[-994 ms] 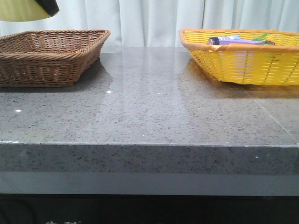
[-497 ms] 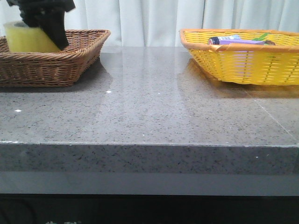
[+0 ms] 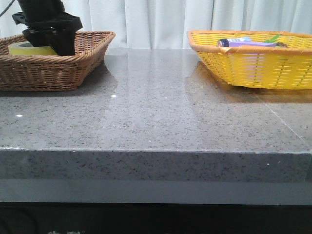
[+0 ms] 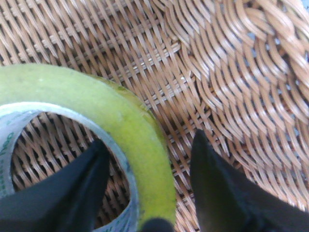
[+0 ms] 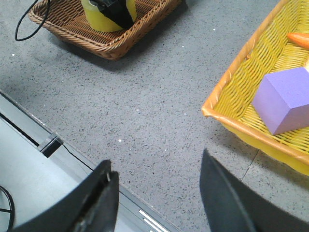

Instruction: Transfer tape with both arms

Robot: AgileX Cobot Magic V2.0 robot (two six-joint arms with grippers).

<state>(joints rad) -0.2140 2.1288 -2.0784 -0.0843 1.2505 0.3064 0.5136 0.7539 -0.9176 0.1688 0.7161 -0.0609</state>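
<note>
The yellow tape [image 3: 27, 48] lies flat on the floor of the brown wicker basket [image 3: 58, 68] at the far left. My left gripper [image 3: 53, 41] reaches down into that basket. In the left wrist view the tape [image 4: 96, 101] shows its white core printed in green. My left gripper [image 4: 149, 140] straddles the roll's wall, one finger inside the core and one outside. Wicker shows between the outer finger and the roll, so the jaws stand open. My right gripper [image 5: 156, 157] is open and empty above the table's front edge. It is out of the front view.
A yellow basket [image 3: 253, 68] at the far right holds a purple block [image 5: 285, 99] and other small items. The grey speckled table [image 3: 156, 112] lies between the two baskets. A black cable [image 5: 26, 24] trails beside the brown basket [image 5: 120, 41].
My left arm has come down with the tape from high above the brown basket. The roll now rests on the basket floor and the fingers stand apart from it.
</note>
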